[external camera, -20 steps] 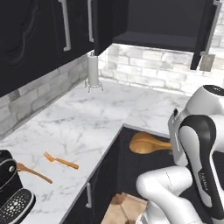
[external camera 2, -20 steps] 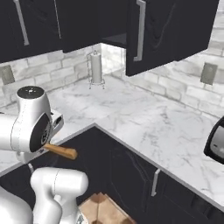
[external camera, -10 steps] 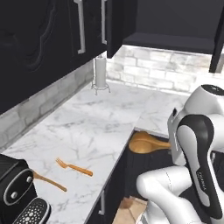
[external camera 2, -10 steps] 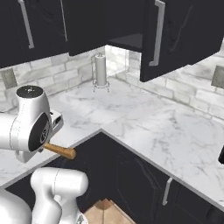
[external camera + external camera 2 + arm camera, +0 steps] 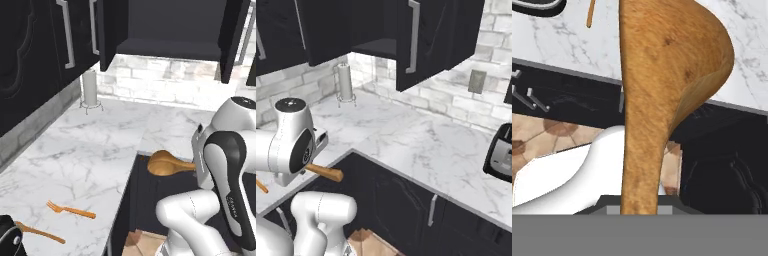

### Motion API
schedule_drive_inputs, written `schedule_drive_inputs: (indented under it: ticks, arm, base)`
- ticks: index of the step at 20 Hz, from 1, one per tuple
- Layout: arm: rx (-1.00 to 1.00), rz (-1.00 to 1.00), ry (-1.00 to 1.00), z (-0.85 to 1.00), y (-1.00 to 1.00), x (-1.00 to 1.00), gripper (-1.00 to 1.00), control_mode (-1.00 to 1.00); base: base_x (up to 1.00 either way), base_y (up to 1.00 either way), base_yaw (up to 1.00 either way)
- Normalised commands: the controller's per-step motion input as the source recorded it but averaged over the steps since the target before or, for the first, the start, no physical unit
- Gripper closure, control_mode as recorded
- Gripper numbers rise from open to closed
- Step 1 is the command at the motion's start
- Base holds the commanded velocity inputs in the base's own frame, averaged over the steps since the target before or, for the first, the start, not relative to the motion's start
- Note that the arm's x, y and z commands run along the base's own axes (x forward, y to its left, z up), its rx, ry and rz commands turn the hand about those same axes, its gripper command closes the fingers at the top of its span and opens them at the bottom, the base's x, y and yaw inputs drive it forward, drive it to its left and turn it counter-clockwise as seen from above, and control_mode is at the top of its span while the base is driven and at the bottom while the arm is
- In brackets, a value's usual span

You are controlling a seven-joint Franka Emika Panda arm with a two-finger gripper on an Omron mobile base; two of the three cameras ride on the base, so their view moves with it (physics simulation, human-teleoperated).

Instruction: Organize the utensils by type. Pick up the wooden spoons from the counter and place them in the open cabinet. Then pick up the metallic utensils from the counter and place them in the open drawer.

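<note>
The white marble counter with grey veins ran round a corner beneath dark upper cabinets. One of these, the open cabinet with a dark shelf, stood with both doors swung wide; from the right base camera its near dark door with a long silver handle hung out over the worktop. A white roll on a thin wire stand stood upright on the counter near the brick back wall, below and to the left of that cabinet. A black toaster-like appliance sat at the far right of the worktop.

Near the front left of the counter lay a slim orange fork with prongs, and just beside it, closer to the edge, a shorter, slimmer tan-orange wooden spoon, its end against a black rounded appliance at the picture's corner.

The robot's bulky white arm filled much of the foreground between camera and cabinet. The gripper was pressed nearly together, pinching the handle of the large tan-orange wooden spoon with a broad round bowl. The spoon was held roughly level, off the counter, over the dark cabinet fronts, its bowl pointing away from the hand.
</note>
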Motion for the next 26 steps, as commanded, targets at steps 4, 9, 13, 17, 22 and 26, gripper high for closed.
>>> schedule_drive_inputs:
  ticks: [4,9,13,17,22,26]
  arm:
    - [0.0,0.0,0.0,0.0,0.0,0.0,1.0,1.0]
    - [0.0,0.0,0.0,0.0,0.0,0.0,1.0,1.0]
    - [0.0,0.0,0.0,0.0,0.0,0.0,1.0,1.0]
    - [0.0,0.0,0.0,0.0,0.0,0.0,1.0,1.0]
    - [0.0,0.0,0.0,0.0,0.0,0.0,1.0,1.0]
    - [0.0,0.0,0.0,0.0,0.0,0.0,1.0,1.0]
  base:
    - [0.5,0.08,-0.51]
    - [0.46,0.42,-0.31]
    - [0.55,0.2,-0.16]
    - [0.51,0.26,-0.04]
    - [0.67,0.06,-0.04]
    - [0.57,0.2,-0.02]
